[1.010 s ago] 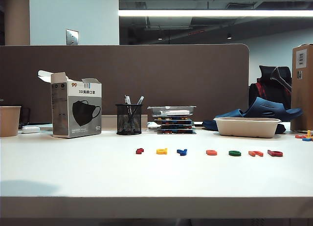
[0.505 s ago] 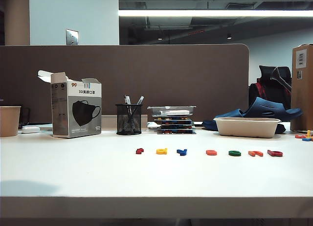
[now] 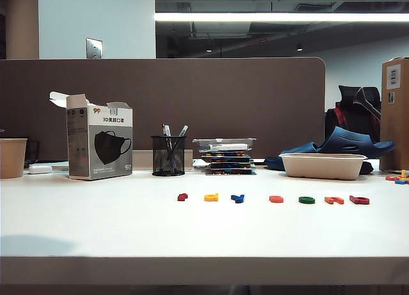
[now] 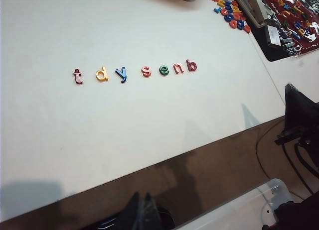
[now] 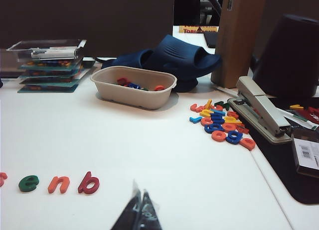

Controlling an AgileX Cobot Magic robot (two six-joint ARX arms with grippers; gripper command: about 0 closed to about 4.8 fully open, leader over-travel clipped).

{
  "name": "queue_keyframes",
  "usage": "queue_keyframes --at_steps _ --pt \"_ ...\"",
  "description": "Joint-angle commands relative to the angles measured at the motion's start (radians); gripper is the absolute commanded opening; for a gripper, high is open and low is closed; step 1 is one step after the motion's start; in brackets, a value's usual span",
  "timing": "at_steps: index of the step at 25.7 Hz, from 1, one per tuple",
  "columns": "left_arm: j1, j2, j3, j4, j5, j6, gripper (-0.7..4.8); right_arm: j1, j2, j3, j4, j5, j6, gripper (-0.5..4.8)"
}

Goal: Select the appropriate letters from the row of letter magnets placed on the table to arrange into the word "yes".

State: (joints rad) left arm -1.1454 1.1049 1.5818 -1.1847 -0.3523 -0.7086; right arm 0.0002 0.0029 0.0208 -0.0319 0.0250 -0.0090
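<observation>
Seven small plastic letter magnets lie in a straight row (image 4: 133,71) on the plain white desk surface (image 3: 128,225), untouched and evenly spread. From the left wrist view they read t, d, y, s, e, n, b. The blue y (image 4: 121,73), the orange-red s (image 4: 146,70) and the green e (image 4: 164,69) sit side by side mid-row.

The left gripper (image 4: 141,210) hangs off the table's front edge, well apart from the letters, its dark fingertips pressed together. The right gripper (image 5: 138,212) hovers near the table's front edge, clenched on nothing.
</observation>
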Motion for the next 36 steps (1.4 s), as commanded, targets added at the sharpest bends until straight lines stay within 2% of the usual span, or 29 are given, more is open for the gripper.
queue_keyframes --at_steps 1,6,8,13,28,36 --pt "0.0 -0.002 0.005 0.012 -0.007 -0.003 -0.06 -0.001 -0.003 0.072 -0.014 0.005 0.002 -0.09" --pt "0.0 -0.002 0.005 0.012 -0.007 -0.002 -0.06 0.0 0.005 0.194 -0.136 0.029 0.002 -0.09" --pt "0.0 -0.002 0.005 0.012 -0.007 -0.002 -0.06 0.0 0.016 0.283 -0.249 0.028 0.002 -0.09" --pt "0.0 -0.002 0.005 0.012 -0.007 -0.002 -0.06 0.0 0.055 0.42 -0.397 0.029 0.002 -0.09" --pt "0.0 -0.002 0.005 0.013 -0.007 -0.002 -0.06 0.0 0.385 0.946 -0.65 0.017 0.001 -0.09" --pt "0.0 -0.002 0.005 0.013 -0.007 -0.002 -0.06 0.001 0.623 1.252 -0.893 -0.122 0.001 -0.09"
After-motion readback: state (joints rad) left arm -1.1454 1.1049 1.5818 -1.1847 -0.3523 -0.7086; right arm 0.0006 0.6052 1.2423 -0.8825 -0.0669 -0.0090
